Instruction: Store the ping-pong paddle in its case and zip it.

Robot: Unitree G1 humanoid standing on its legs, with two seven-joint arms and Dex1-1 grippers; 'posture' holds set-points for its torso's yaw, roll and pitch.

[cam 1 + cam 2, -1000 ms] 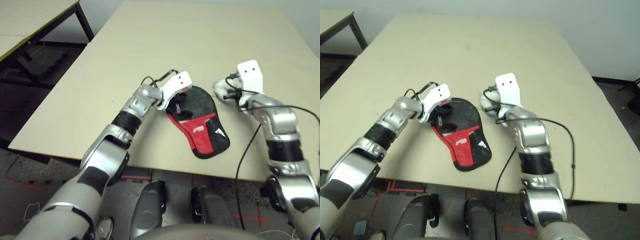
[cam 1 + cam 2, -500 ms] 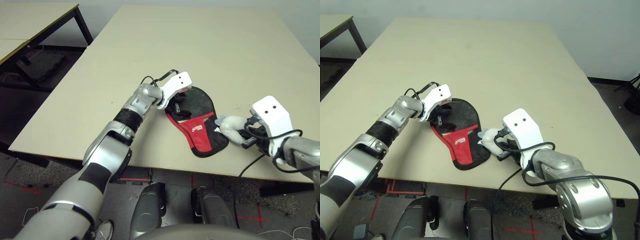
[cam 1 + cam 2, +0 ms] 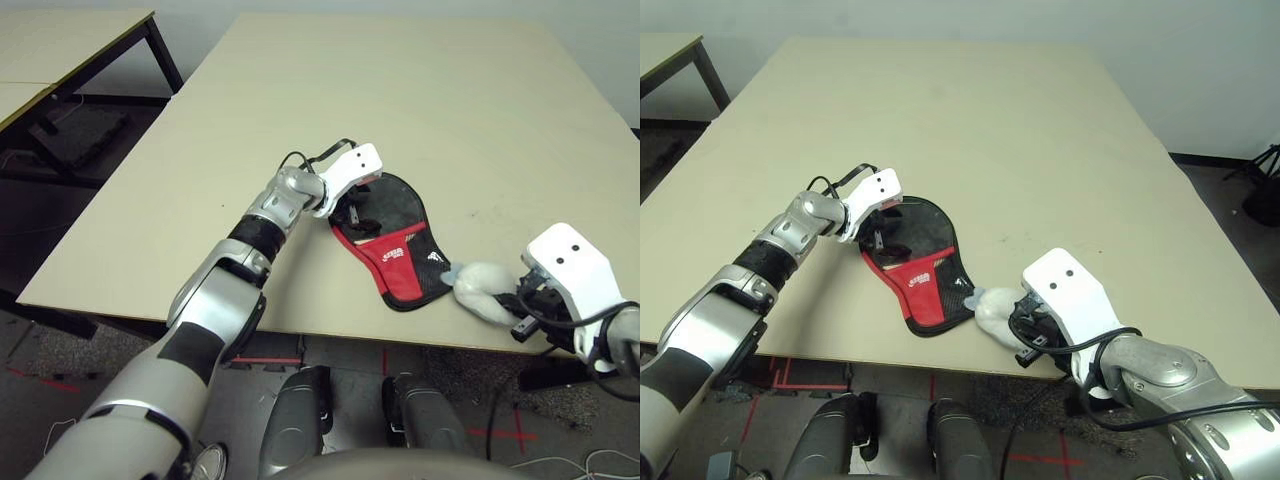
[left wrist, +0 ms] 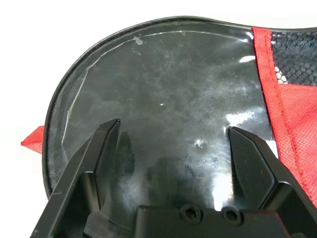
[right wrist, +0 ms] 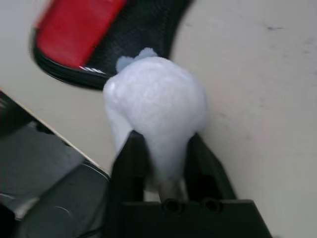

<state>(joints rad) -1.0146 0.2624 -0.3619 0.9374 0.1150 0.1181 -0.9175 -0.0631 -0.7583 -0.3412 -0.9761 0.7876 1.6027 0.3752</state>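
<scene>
The case (image 3: 395,245) lies flat near the table's front edge, black with a red panel and white lettering. My left gripper (image 3: 355,205) rests open on its round black end, and the fingers (image 4: 101,148) straddle the glossy clear window (image 4: 173,84). The ping-pong paddle is hidden. Just right of the case's narrow end, at the table's front edge, my right gripper (image 3: 508,305) is shut on a fluffy grey-white ball (image 3: 480,290). Its black fingers (image 5: 131,153) press against both sides of the ball (image 5: 158,99).
The table's front edge (image 3: 300,330) runs right under the case and the ball. A black cable (image 3: 310,158) loops off my left wrist. A second table (image 3: 60,40) stands far left across a gap. The beige tabletop (image 3: 400,90) stretches away behind the case.
My right arm swung from behind the case's right side down to the table's front edge, carrying the fluffy ball. The left gripper and the case stayed put.
</scene>
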